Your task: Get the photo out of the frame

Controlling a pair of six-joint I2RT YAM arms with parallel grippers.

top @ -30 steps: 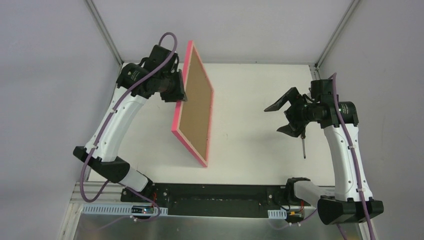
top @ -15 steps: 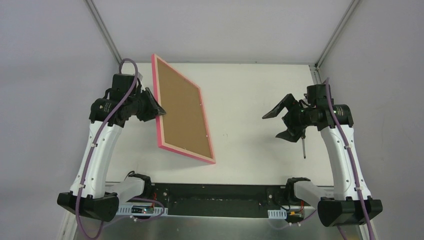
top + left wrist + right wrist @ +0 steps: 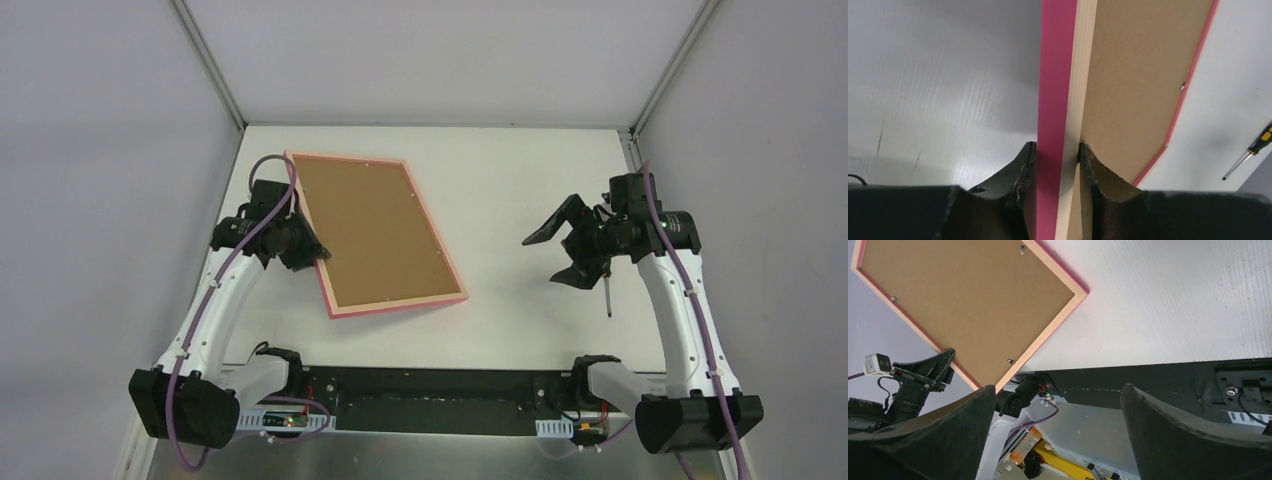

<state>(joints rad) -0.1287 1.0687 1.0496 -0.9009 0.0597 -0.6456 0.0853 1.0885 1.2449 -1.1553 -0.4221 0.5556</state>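
Note:
The pink frame [image 3: 395, 300] is held tilted over the left of the table, back side up, its brown backing board [image 3: 375, 230] facing the camera. The photo's printed face is hidden underneath. My left gripper [image 3: 312, 250] is shut on the frame's left edge; in the left wrist view the pink edge [image 3: 1053, 75] and pale wood rim run between my fingers [image 3: 1020, 170]. The board [image 3: 1138, 75] stretches away to the right there. My right gripper [image 3: 562, 245] is open and empty, raised above the right side of the table. The right wrist view shows the frame's back [image 3: 963, 305] from afar.
A small screwdriver [image 3: 605, 292] lies on the table below my right gripper; it also shows in the left wrist view [image 3: 1250, 156]. Small metal clips [image 3: 1011, 361] sit along the backing's edges. Grey walls close the table at left, back and right.
My left arm has swung down and left, bringing the frame from standing on edge to a lower tilt, back side up. The right gripper stayed open and shifted only slightly.

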